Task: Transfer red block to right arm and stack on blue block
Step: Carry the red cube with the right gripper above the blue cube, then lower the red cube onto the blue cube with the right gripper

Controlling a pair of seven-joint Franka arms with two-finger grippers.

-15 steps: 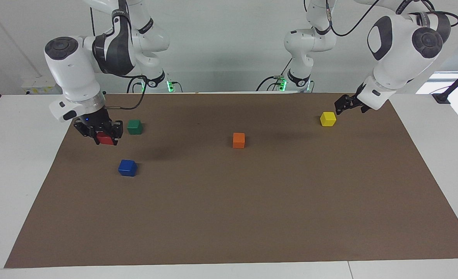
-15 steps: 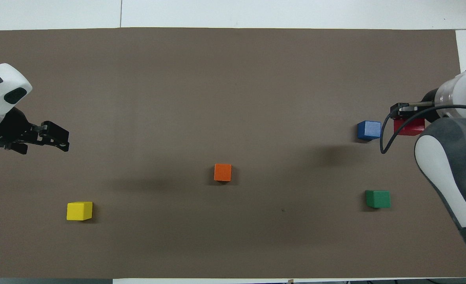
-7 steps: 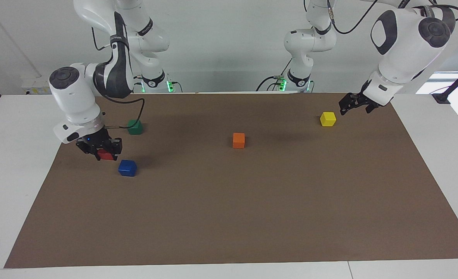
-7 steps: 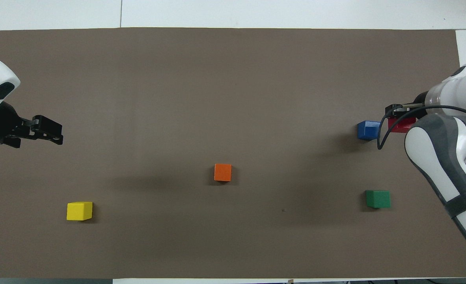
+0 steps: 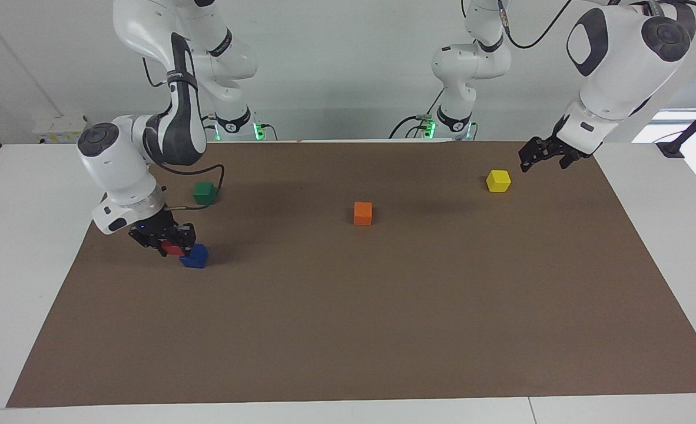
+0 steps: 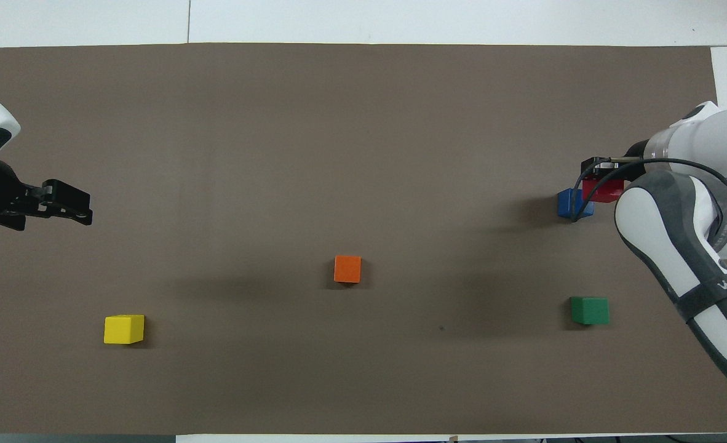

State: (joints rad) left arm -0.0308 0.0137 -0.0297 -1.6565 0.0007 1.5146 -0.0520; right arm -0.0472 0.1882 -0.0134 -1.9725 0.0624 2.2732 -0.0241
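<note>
Red block sits clenched in the right claw at the left of the facing view, raised and just beside the blue block, overlapping its near edge. I judge it is kept aloft so it can be centred before being set down. Farther up lie the orange block mid-frame, the green block and the yellow block on the brown desk. Upper right, the left claw hangs released, waiting. A second ago the red block was higher, beside the green one; it has since descended toward the blue.
</note>
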